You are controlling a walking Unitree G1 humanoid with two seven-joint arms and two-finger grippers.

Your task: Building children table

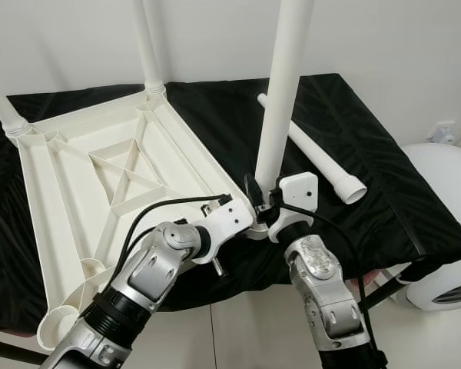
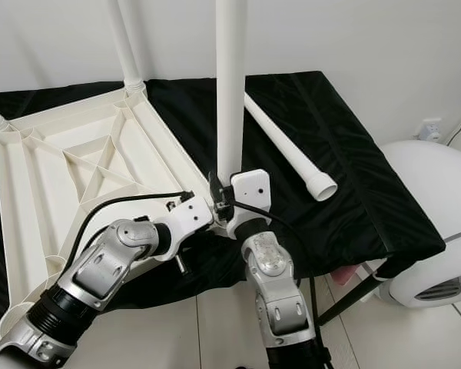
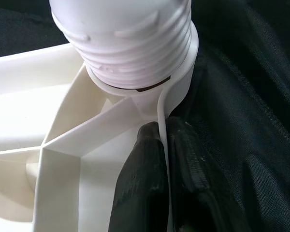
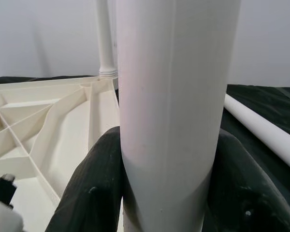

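A white plastic table top lies upside down on a black-covered table. Two legs stand in its far corners. At the near right corner a third white leg stands upright, its threaded end sitting in the corner socket. My right gripper is shut on this leg just above the socket. My left gripper is shut on the thin rim of the table top beside the same socket. A fourth leg lies loose on the cloth to the right.
The table's front edge runs just behind my arms, with tiled floor below. A white rounded appliance stands close to the table's right side. A wall is right behind the table. The near left corner socket holds no leg.
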